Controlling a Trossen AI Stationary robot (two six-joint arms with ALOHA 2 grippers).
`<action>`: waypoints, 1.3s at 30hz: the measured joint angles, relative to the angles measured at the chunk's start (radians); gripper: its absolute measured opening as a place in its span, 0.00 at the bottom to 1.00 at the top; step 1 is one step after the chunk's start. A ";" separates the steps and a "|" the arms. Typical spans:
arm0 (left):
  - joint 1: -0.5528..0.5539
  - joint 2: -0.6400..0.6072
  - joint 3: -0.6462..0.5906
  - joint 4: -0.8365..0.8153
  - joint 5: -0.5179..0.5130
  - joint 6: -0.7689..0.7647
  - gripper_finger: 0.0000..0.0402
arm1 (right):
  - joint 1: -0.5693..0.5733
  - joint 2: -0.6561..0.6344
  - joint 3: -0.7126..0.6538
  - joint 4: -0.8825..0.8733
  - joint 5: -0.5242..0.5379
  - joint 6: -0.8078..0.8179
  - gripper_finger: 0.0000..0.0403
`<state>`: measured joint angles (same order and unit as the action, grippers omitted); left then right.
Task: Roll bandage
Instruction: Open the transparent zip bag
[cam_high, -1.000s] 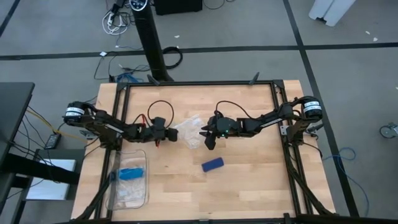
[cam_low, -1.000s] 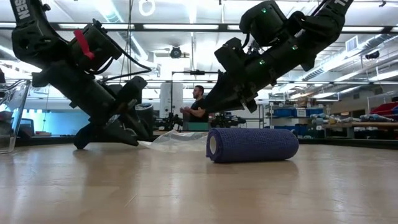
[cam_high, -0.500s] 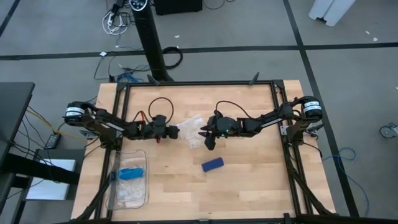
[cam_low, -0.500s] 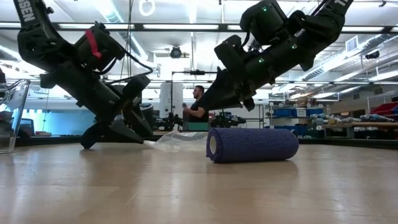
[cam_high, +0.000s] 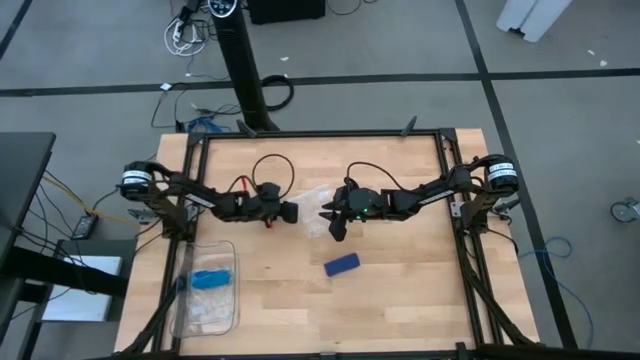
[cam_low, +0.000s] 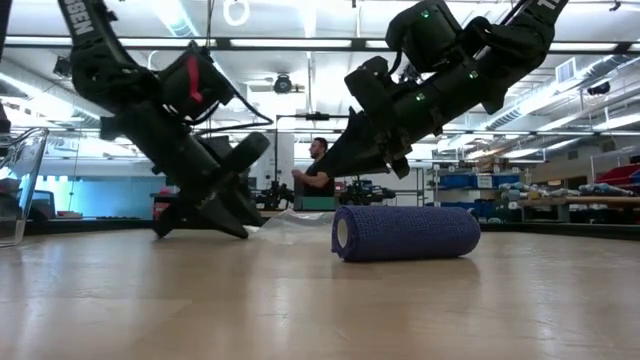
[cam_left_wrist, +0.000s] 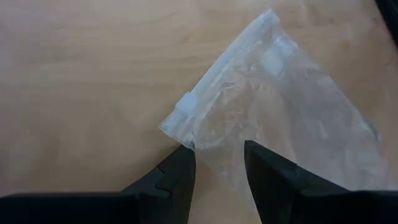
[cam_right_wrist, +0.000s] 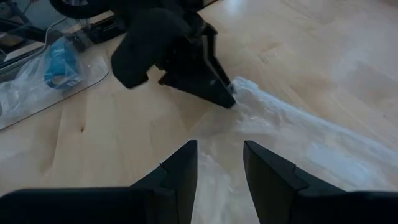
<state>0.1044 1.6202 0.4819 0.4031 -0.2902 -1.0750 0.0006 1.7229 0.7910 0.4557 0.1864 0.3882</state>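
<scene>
On the wooden table (cam_high: 400, 290) lies the bandage (cam_high: 342, 264), a compact navy roll.

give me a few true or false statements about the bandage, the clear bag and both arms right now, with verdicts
1. The bandage lies as a compact roll on the table. True.
2. The right gripper holds the bandage. False: it sits at the clear bag, apart from the roll.
3. The left gripper has its jaws open at the bag's edge. True.
4. The light-blue item lies loose beside the bandage. False: it sits in the clear tray near the left arm's side.
5. The bag lies between the two grippers. True.
</scene>
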 joint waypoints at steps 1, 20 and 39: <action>0.004 0.007 0.006 0.014 -0.005 0.023 0.37 | 0.000 0.000 0.000 0.000 0.000 0.000 0.33; 0.042 0.268 0.010 0.583 0.037 0.531 0.01 | 0.032 0.000 0.000 0.002 -0.007 -0.043 0.31; -0.241 0.020 0.015 0.593 -0.090 1.235 0.00 | 0.175 -0.309 0.000 -0.288 0.104 -0.380 0.31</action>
<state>-0.1365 1.6404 0.4964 0.9964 -0.3804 0.1595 0.1761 1.4143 0.7914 0.1680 0.2900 0.0083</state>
